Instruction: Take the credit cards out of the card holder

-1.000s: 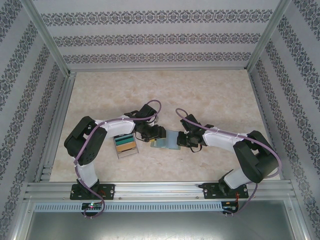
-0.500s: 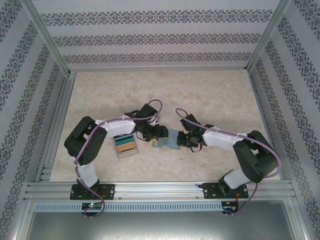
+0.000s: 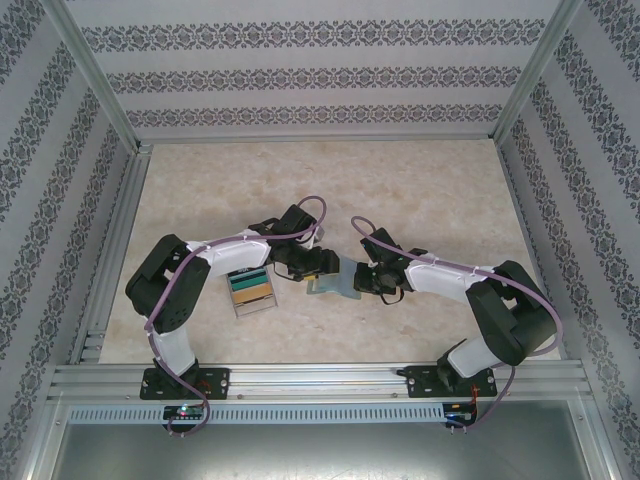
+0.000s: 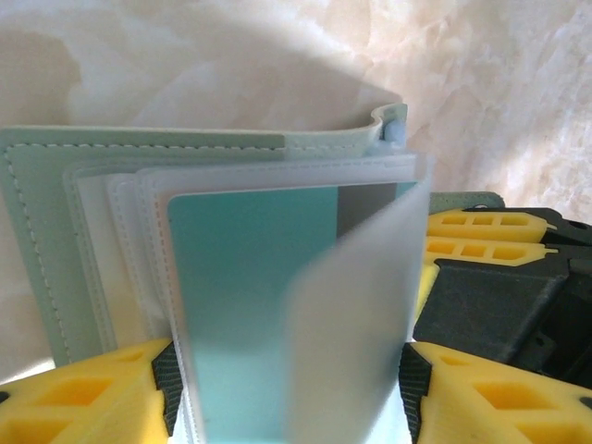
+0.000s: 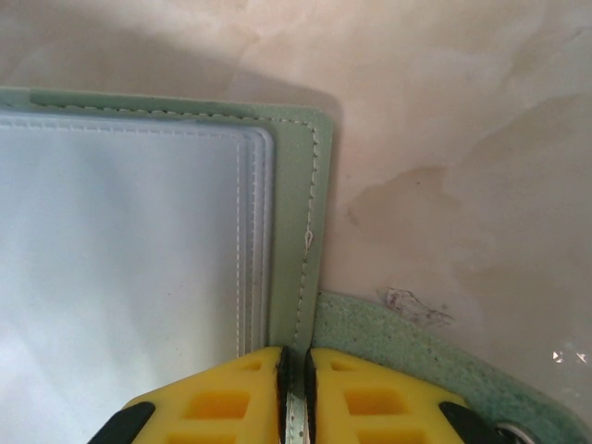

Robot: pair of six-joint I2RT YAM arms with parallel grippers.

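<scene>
Now straddling a teal card point(image 4: 250, 305) with parted left gripper point(image 4: 282, 393) jaws, pinning the holder point(image 5: 298, 231) edge in the clamped right gripper point(image 5: 296, 388), mid-table point(image 3: 420, 190); card sitting in its sleeve, tray point(image 3: 251, 289) alongside, extraction pending.

Both arms reach inward, wrists nearly meeting mid-bench; left gripper point(image 4: 287, 388) jaws stand apart, right gripper point(image 5: 296, 388) jaws pinched nearly together, apparently on an edge.
</scene>
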